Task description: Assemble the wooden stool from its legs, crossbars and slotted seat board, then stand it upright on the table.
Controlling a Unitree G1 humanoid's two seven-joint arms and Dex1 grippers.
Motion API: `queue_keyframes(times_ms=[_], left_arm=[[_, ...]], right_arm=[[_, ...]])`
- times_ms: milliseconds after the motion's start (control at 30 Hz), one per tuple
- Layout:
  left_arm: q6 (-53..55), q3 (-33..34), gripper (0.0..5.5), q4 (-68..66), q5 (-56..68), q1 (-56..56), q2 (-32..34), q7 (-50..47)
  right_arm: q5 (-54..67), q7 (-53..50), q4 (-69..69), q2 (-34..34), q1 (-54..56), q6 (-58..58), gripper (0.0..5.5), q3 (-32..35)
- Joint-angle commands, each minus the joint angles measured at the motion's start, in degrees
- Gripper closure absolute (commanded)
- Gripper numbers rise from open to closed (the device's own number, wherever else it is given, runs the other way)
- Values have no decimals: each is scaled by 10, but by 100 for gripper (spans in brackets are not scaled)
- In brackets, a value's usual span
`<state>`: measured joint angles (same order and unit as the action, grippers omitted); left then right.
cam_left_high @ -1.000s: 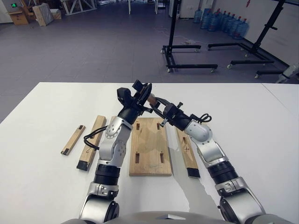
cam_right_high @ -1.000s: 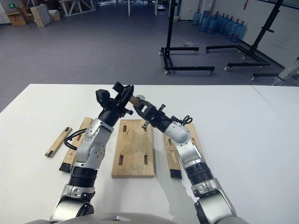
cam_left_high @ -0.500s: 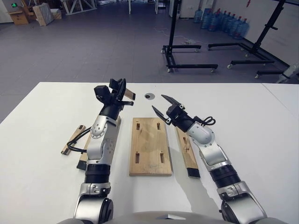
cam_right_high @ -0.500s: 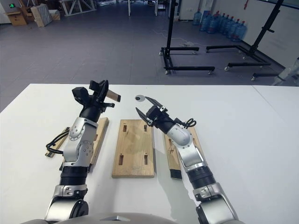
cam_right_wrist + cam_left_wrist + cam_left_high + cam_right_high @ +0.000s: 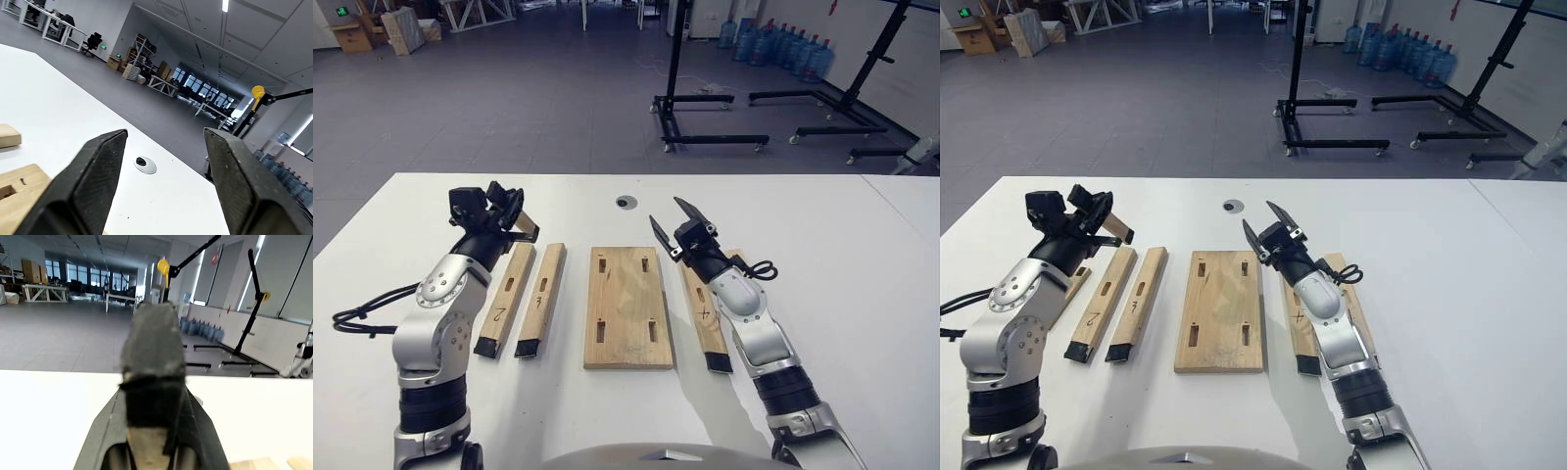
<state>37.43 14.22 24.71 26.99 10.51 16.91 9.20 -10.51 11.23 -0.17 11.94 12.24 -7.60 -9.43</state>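
Note:
The slotted seat board [image 5: 626,305] lies flat mid-table. Two wooden legs [image 5: 506,295] [image 5: 541,311] with black ends lie side by side to its left, and further legs [image 5: 704,319] lie on its right. Over the table's left part my left gripper [image 5: 497,209] is shut on a short wooden leg [image 5: 521,228], whose black end [image 5: 152,347] juts out between the fingers. Above the board's far right corner my right gripper [image 5: 670,219] is open and holds nothing; its fingers [image 5: 90,171] stand wide apart. A small crossbar [image 5: 1076,281] peeks out beneath my left arm.
A round cable grommet [image 5: 625,202] sits in the table [image 5: 862,294] beyond the board. Bare table stretches to the right and in front. Black wheeled stands [image 5: 710,108] and water bottles [image 5: 773,44] are on the floor far behind.
My grippers met over the board's far end around the wooden leg. The right one let go and drew back open; the left arm swung left with the leg, uncovering a second leg left of the board.

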Motion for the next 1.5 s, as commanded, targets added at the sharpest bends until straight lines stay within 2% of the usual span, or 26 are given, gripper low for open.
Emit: queue_keyframes(times_ms=[33,433,800,1200,1500], left_arm=[[35,-4,510,33,-9,-29,16,-12],[63,6,510,46,-41,-82,31,-28],[-18,-11,510,-49,-90,-93,15,-19],[-52,-17,510,-93,-115,-110,20,1],[-30,-25,510,-51,-109,-115,3,-8]], right_arm=[[-33,-75,16,-19,9,8,263,25],[-57,-130,24,-35,1,11,263,31],[-56,-126,41,-35,19,3,263,28],[-48,-120,39,-35,31,9,263,33],[-43,-118,39,-36,32,9,263,39]])
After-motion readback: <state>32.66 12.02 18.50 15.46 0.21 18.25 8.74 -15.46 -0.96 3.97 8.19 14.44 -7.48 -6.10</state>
